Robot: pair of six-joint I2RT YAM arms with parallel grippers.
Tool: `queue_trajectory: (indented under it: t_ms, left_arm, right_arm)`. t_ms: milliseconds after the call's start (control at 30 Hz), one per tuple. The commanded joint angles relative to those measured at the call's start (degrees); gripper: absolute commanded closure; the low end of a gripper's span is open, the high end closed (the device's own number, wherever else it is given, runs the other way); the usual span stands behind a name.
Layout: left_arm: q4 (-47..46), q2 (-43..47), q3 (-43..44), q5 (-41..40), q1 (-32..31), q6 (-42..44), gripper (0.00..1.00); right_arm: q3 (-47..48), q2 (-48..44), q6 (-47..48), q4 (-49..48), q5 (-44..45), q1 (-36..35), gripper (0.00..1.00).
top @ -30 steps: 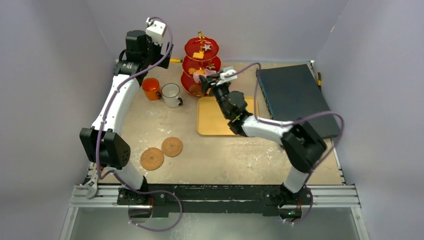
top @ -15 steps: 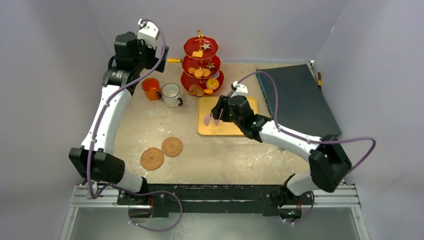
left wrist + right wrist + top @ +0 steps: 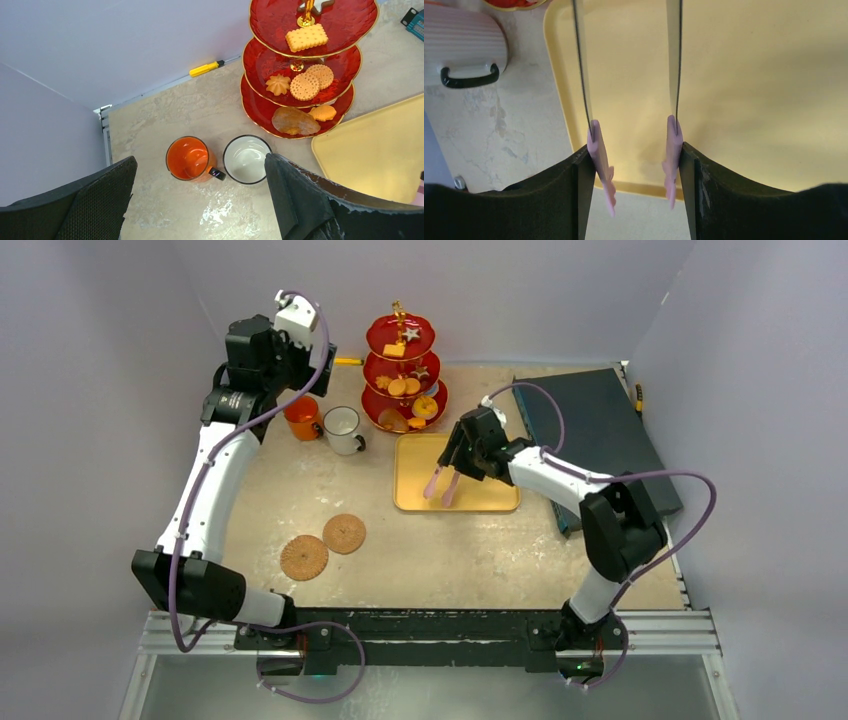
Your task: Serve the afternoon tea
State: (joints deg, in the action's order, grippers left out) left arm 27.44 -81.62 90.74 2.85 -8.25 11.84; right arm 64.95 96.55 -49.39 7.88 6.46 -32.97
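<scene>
Right wrist: right gripper [image 3: 634, 160] clasps empty metal tongs [image 3: 672, 140] over yellow tray [image 3: 749, 75], likely for pastries [image 3: 304, 86]; left gripper [image 3: 200, 165] gapes

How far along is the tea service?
Done: biscuits sit on all three tiers of the red stand; the yellow tray is bare. In hand: the right hand grips empty tongs over the tray; the left hand hangs open above the orange mug and white mug. Left, probably: mugs onto the two coasters.
</scene>
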Motion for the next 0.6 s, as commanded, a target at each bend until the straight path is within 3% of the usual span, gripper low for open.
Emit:
queue_trajectory:
  t_ms: [0,267,567]
  left_arm:
    - [-1.6,1.6,-0.5,1.4,0.5,0.9,0.01]
    - [-2.0,1.5,-0.6,1.9,0.5,0.6,0.01]
    - [-2.0,1.6,-0.5,2.0,0.5,0.5,0.01]
  right_arm:
    - [4.1,3.7,-3.5,2.8,-1.7,1.8,0.37]
    - [8.2,9.2,-7.6,3.1,3.9,2.7,0.27]
    - [8.1,8.3,-10.1,1.4,8.8,2.2,0.14]
